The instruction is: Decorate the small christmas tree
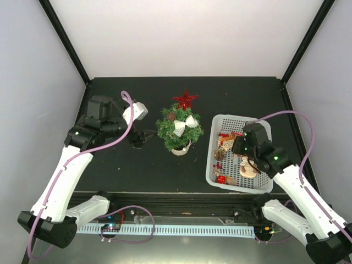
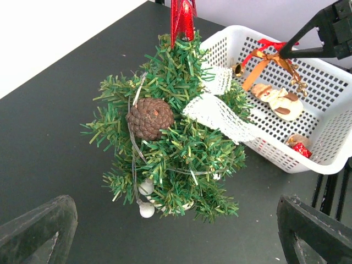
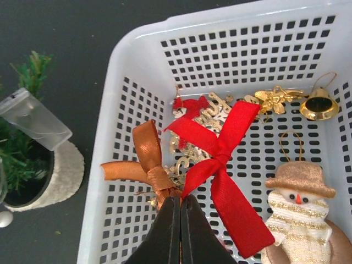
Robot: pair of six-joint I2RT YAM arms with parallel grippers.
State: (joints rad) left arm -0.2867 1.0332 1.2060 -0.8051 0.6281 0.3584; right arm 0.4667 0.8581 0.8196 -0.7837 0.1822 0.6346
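Black tabletop, white walls on three sides.

Far left: left gripper just beside the small christmas tree, jaws wide apart, nothing between them. Likely placed there to steady the tree or to take a hand-off.

Mid-table: tree upright in its cream pot, within reach of both arms. Already carries a red star on top, a pinecone and a white lace bow.

Just right of the tree: white basket, probably set close to keep each trip short. Holds a snowman, a gold bell and other small trinkets.

Far right: right gripper above the basket, jaws together, pinched on the knot of a red-and-brown ribbon bow. Gripped at the knot, probably to leave the loops free for a branch. Next ornament for the tree, by the look of it, already lifted out of the basket.
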